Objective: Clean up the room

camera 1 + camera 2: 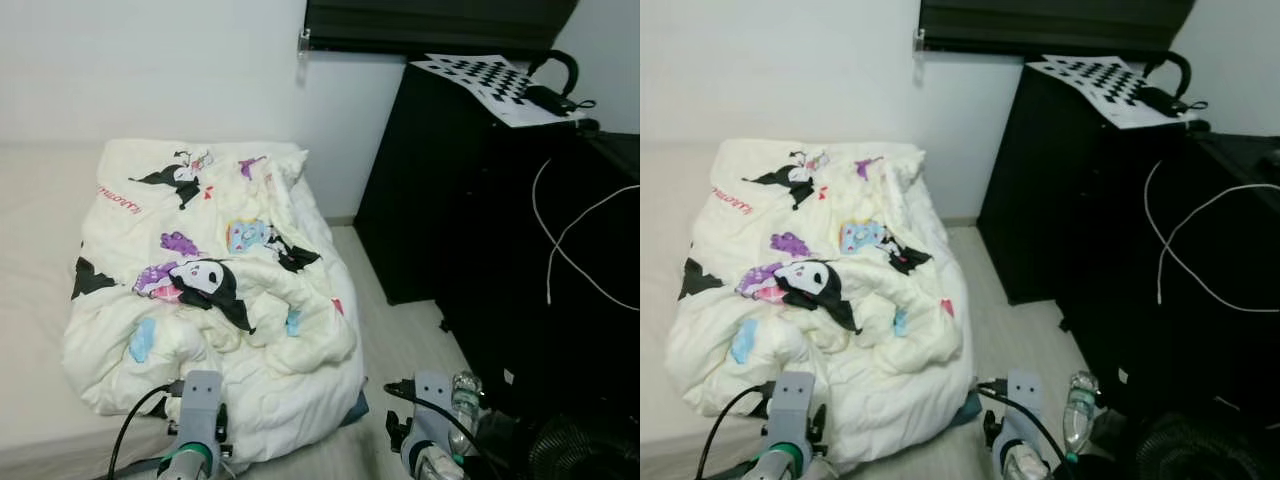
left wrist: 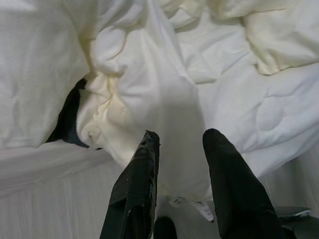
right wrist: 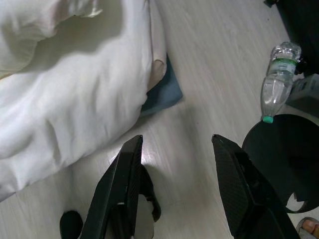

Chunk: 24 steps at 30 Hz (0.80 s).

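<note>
Item: plastic bottle (image 3: 278, 79), lying on the floor beside the duvet (image 1: 230, 290); our right claw (image 3: 177, 149) (wide open, empty) hung nearer it than our left claw (image 2: 182, 139), likewise open, empty.

Your right end effector (image 3: 177, 149) hangs over the pale wooden floor (image 3: 209, 64), black fingers (image 3: 124, 184) spread apart. At ten o'clock a rumpled cream quilt (image 3: 70, 89) overlaps a blue-grey cloth (image 3: 164, 92). At two o'clock lies a clear green-capped plastic bottle (image 3: 276, 79).
</note>
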Motion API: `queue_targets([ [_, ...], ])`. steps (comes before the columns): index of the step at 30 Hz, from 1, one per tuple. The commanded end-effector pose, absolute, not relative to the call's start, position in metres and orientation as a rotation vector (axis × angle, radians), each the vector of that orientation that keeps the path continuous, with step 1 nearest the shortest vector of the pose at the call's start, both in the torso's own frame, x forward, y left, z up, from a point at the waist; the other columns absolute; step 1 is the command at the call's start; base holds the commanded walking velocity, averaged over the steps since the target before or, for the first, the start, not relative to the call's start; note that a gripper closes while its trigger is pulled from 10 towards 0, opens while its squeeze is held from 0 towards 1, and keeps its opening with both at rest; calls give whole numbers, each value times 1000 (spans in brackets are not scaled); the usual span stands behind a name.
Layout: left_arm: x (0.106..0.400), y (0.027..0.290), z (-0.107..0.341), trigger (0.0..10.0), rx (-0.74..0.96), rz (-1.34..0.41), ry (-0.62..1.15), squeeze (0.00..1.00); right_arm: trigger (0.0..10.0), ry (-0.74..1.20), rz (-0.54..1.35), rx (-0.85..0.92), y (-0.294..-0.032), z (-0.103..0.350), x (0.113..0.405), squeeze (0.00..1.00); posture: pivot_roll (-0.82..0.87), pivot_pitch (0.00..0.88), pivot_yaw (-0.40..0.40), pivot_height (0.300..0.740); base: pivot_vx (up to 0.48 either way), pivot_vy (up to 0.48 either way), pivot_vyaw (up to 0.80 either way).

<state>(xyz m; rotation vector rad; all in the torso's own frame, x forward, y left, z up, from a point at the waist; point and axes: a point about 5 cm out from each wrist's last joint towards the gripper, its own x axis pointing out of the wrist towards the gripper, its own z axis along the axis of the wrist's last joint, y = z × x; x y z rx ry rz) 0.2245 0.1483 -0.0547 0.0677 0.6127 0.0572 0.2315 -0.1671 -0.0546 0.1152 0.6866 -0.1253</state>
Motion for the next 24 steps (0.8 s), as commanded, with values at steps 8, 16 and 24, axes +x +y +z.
queue_targets([
  [8,221,142,-57,10000,90,14,615,0,10000,704,-137,102,-171,-57,227,0,-29,10,-38,740,0,-120,0],
  [16,222,141,-56,10000,85,18,614,0,10000,703,-139,100,-172,-57,227,0,-29,9,-39,740,0,-480,0],
  [24,221,143,-59,10000,26,54,654,0,10000,703,-138,99,-172,-57,228,0,-28,7,-38,740,0,-60,0],
])
